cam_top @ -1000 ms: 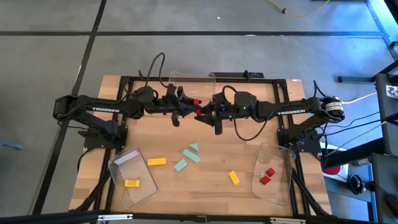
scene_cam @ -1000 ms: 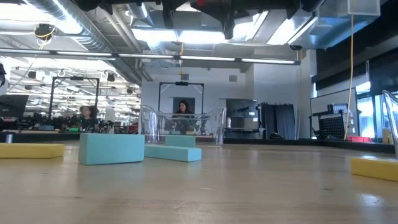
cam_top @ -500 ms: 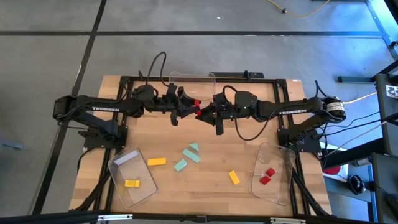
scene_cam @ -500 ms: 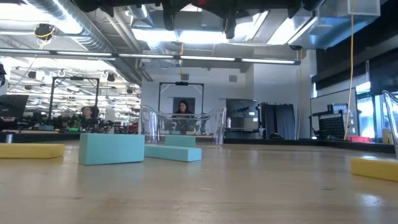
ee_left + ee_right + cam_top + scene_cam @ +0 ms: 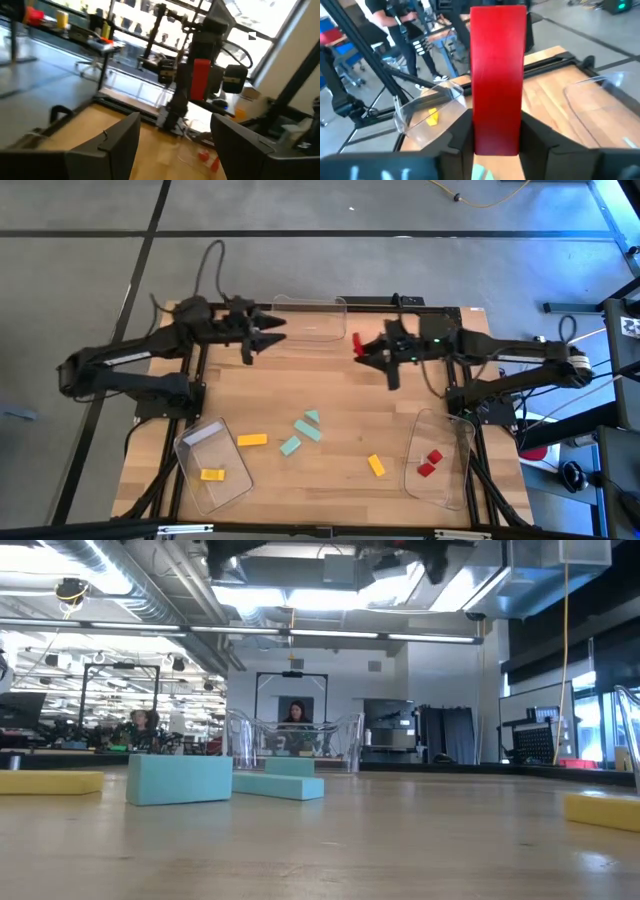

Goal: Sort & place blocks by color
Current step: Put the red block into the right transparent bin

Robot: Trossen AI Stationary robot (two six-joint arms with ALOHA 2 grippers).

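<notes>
- Open workshop-type room beyond the surface (image 5: 330, 395): ceiling ducts, strip lights, benches, a person seated far back in low view; more people near racks in right wrist view.
- Wooden surface in a black frame, grey floor around; three clear bins at its edges.
- Right gripper (image 5: 357, 346) up over the far-centre part, fingers closed on a red block (image 5: 497, 75); block stands on end between them, gripped at its lower part, most of it sticking out past the tips. Probably held high so as to clear the bin walls on the way over.
- Right bin (image 5: 438, 460) at near-right corner w/ two red blocks (image 5: 430, 463) inside, so prob. the red bin and likely target for the held one.
- Left gripper (image 5: 277, 332) far-left, beside the far bin (image 5: 310, 315); fingers (image 5: 112, 145) spread apart, nothing between them. Looks free for next pick.
- Left bin (image 5: 212, 465) at near-left corner w/ one yellow block (image 5: 211, 475): yellow bin by the look of it.
- Loose on surface: yellow block (image 5: 252, 440) just beside left bin, another yellow (image 5: 376, 466) toward right bin, mint-green blocks (image 5: 302, 430) clustered mid-surface, close together.
- Far bin shows no blocks from above; presumably meant for green.
- Judgement: part-way thru; greens and two yellows not yet sorted.
</notes>
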